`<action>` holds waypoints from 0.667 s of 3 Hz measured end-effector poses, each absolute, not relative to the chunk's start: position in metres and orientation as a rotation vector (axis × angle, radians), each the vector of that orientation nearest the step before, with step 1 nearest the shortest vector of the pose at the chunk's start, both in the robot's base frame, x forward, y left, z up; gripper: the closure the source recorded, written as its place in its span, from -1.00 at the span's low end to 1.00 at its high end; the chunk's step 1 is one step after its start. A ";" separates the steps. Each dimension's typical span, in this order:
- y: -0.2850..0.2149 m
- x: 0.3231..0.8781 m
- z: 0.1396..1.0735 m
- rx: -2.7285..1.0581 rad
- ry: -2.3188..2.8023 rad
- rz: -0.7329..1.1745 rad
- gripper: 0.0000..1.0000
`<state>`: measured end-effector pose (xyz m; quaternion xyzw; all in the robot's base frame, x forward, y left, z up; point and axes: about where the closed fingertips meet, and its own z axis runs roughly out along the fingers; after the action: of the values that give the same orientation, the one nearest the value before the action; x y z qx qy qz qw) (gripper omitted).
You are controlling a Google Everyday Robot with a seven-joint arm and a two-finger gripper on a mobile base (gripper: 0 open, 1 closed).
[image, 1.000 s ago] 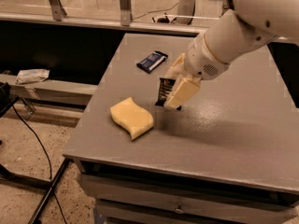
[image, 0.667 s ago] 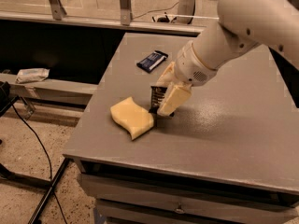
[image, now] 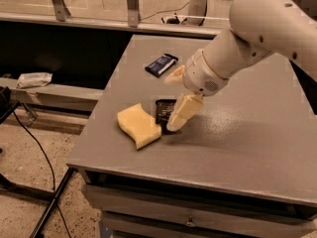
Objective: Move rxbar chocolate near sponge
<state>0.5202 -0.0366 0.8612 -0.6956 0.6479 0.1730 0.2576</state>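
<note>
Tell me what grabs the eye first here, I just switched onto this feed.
The big white arm reaches in from the upper right, its claw low over the left half of the grey table. At the claw, the black rxbar chocolate sits right beside the pale yellow sponge. A dark blue wrapped bar lies alone farther back.

The pincer (image: 173,105), low over the worktop (image: 247,148) just right of the sponge (image: 139,125), hid the right part of the rxbar chocolate (image: 162,111) (its white lettering was too small to read). Whether bar and sponge touched could not be told. The arm (image: 262,29) and the worktop's right side were cut off at the right edge.
</note>
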 end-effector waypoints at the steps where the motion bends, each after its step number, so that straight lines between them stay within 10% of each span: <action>1: -0.037 0.520 0.861 -1.887 1.757 0.469 -1.00; 2: -0.063 0.516 0.873 -1.826 1.738 0.440 -1.00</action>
<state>0.5164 -0.0629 0.8728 -0.6835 0.6506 0.1647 0.2872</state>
